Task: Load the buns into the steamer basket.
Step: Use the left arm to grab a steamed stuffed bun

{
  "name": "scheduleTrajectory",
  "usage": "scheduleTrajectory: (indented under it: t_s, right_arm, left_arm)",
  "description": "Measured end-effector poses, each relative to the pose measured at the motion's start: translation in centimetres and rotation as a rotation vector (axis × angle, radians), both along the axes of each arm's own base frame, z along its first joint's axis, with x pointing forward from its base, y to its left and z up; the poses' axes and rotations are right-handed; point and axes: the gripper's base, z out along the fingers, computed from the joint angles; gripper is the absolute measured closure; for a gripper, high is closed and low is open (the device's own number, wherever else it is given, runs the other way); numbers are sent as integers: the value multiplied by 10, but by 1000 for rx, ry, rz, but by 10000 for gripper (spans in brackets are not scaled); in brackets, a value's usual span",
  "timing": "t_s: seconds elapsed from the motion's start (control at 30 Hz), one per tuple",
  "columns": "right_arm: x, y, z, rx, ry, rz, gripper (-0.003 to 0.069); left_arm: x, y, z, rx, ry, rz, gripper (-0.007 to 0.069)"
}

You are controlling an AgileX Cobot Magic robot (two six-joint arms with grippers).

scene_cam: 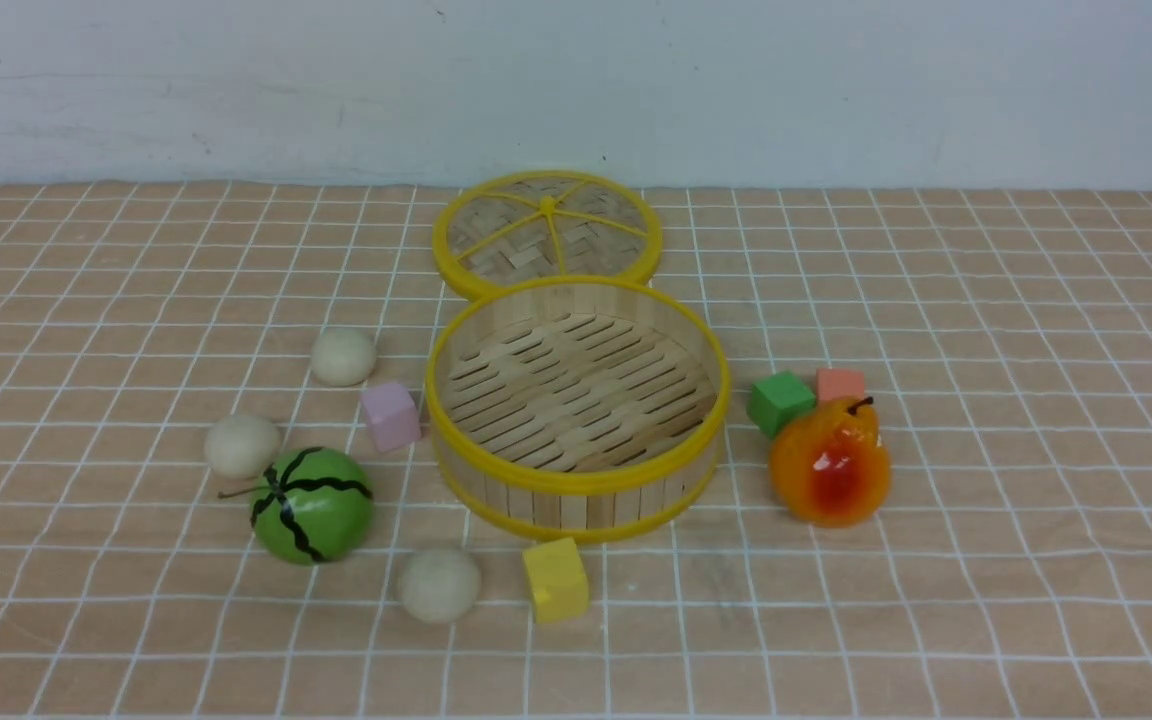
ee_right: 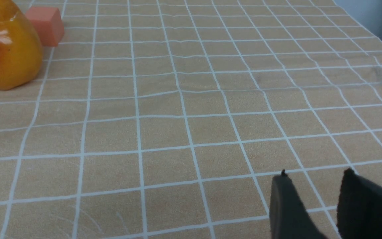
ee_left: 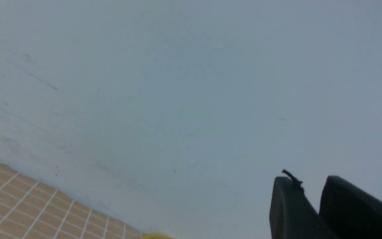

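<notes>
Starting with the front view, the steamer basket [scene_cam: 576, 485] is shown standing empty at the middle of the table [scene_cam: 1036, 560], with its lid [scene_cam: 546, 232] laid flat just behind it. Three buns are found on the table, all to the robot's left of the basket. The far bun [scene_cam: 343, 356] lies near a pink block [scene_cam: 391, 415]. The left bun [scene_cam: 243, 445] lies just beside the striped green melon [scene_cam: 312, 504] (contact cannot be confirmed). The near bun [scene_cam: 439, 584] lies just beside a yellow block [scene_cam: 556, 578]. Neither arm is shown in this view.

In the left wrist view, mostly the pale wall [ee_left: 177, 83] is shown, with a corner of the table. The left jaws are set slightly apart, with nothing between them.

In the right wrist view, the right jaws are spread somewhat wider over bare table, and nothing is pinched. An orange fruit [ee_right: 5, 49] and a salmon block [ee_right: 45, 25] are seen farther off. No bun is in view.

No part of the task is judged complete. No bun has been placed, none is gripped, and all three transfers are outstanding.
</notes>
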Motion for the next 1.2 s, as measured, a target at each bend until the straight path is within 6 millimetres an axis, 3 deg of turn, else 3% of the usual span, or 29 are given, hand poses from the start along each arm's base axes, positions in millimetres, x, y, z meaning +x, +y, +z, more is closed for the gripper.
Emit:
scheduleTrajectory:
  t_s: [0.03, 0.07, 0.13, 0.23, 0.27, 0.33, 0.47, 0.7, 0.8, 0.97, 1.0, 1.03, 1.07, 1.1, 1.2]
  right_arm:
    - [0, 0, 0, 0, 0, 0, 418]
    - [0, 0, 0, 0, 0, 0, 418]
    - [0, 0, 0, 0, 0, 0, 418]
    - [0, 0, 0, 0, 0, 0, 418]
    - [0, 0, 0, 0, 0, 0, 418]
    - [0, 0, 0, 0, 0, 0, 418]
    - [0, 0, 0, 0, 0, 0, 418]
    - [0, 0, 0, 0, 0, 0, 418]
    - [0, 0, 0, 0, 0, 0, 418]
    - [0, 0, 0, 0, 0, 0, 418]
    - [0, 0, 0, 0, 0, 0, 418]
    - [0, 0, 0, 0, 0, 0, 418]
    - [0, 0, 0, 0, 0, 0, 418]
    - [0, 0, 0, 0, 0, 0, 418]
    - [0, 0, 0, 0, 0, 0, 418]
  left_arm:
    - [3, 0, 17, -20, 15, -2, 480]
    - [4, 1, 19, -28, 27, -3, 480]
    - [14, 2, 43, -64, 101, 3, 478]
    - [33, 4, 53, -75, 294, 37, 477]
    - [47, 5, 48, -57, 438, 63, 477]
    - [56, 6, 43, -34, 529, 80, 477]
    - [88, 8, 11, 83, 848, 124, 470]
    - [137, 0, -24, 80, 1108, 42, 469]
    - [152, -3, -26, 134, 1162, -3, 466]
    - [211, -10, -24, 300, 1219, -110, 454]
    - [213, -11, -27, 304, 1227, -113, 452]
    - [235, -12, -29, 333, 1237, -129, 446]
    - [238, -12, -30, 339, 1239, -131, 444]
    - [257, -15, -35, 372, 1254, -146, 435]
    - [287, -21, -45, 447, 1282, -176, 418]
